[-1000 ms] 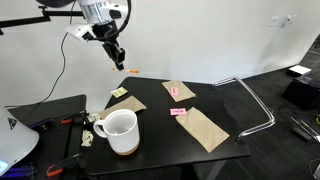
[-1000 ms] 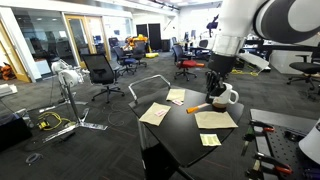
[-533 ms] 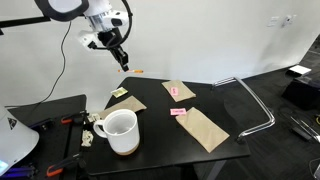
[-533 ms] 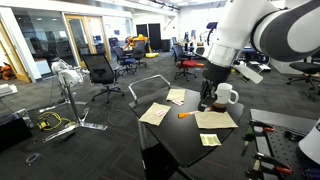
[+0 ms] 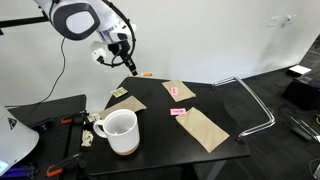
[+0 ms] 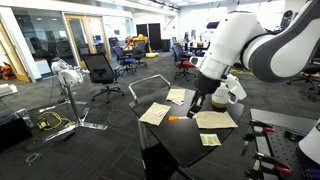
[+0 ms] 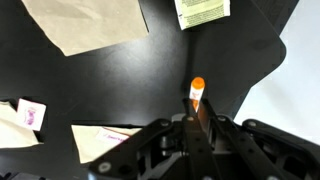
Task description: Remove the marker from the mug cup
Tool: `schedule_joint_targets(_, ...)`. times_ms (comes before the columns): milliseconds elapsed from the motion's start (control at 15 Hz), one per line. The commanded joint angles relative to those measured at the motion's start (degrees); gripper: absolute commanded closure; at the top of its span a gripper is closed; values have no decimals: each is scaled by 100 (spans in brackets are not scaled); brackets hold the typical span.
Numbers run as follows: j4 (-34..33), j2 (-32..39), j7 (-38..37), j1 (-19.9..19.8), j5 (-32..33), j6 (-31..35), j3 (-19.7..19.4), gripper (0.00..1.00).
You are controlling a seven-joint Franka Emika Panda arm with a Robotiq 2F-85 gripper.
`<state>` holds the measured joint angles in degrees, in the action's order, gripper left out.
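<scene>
My gripper (image 7: 197, 120) is shut on the short orange marker (image 7: 197, 91), whose tip sticks out past the fingers over the black table. In an exterior view the gripper (image 5: 129, 64) hangs over the table's far edge with the marker (image 5: 137, 73) just below it. The gripper (image 6: 194, 106) and the marker (image 6: 176, 118) also show in the second exterior view. The large white mug (image 5: 120, 131) stands upright near the table's front, well away from the gripper. It shows partly behind the arm in an exterior view (image 6: 229, 93).
Brown paper pieces (image 5: 203, 127) (image 7: 88, 22) lie on the black table (image 5: 160, 125), some with pink tags (image 5: 178, 112). A pale note (image 7: 201, 11) lies near the edge. Red-and-black tools (image 5: 70, 121) lie beside the mug. A metal frame (image 5: 255, 105) stands at the table's side.
The arm has moved lower and across the table's far part with the marker held, away from the mug. The mug and papers have not moved.
</scene>
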<state>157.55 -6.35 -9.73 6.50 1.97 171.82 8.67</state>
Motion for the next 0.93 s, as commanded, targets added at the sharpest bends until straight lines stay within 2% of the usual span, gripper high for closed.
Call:
schedule_joint_targets(0, -246, 427, -798, -387, 670, 354, 164, 97)
schedule_joint_targets(333, -526, 715, -1826, -511, 1780, 219, 62, 97)
schedule_joint_targets(867, -915, 1144, -3044, -377, 2970, 129, -87, 97)
